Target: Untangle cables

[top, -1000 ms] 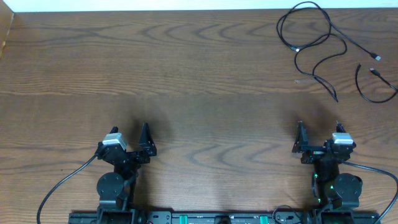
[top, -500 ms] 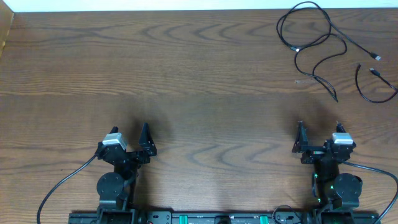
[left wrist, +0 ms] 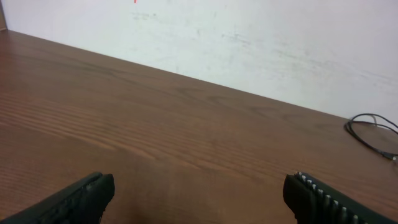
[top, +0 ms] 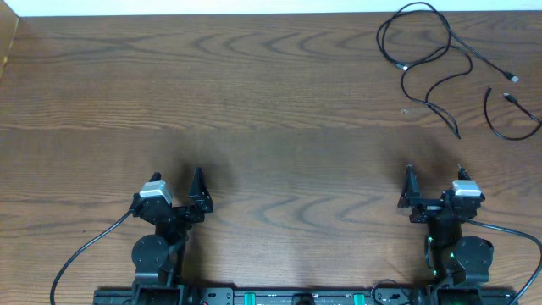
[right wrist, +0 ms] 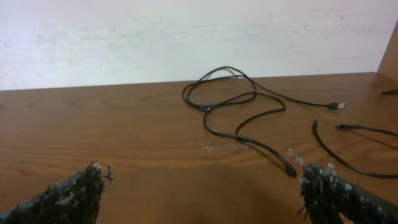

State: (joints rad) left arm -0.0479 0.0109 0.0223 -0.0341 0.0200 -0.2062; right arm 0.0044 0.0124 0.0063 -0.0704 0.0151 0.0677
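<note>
Overhead, the cables (top: pixel 432 57) are lying in loops at the table's (top: pixel 254 102) far right corner. The left gripper (top: pixel 176 191) and right gripper (top: pixel 434 182) are sitting well apart from them, fingers spread wide, holding nothing.

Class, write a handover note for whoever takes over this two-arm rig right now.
Left tool: open, empty, near the table's front edge.
Right tool: open, empty, also at the front.
Thin black cables lie at the brown wooden table's far right corner: a long cable looped across itself, a short curved cable beside it.
Done: nothing grasped yet.
Left: all the untangling.
</note>
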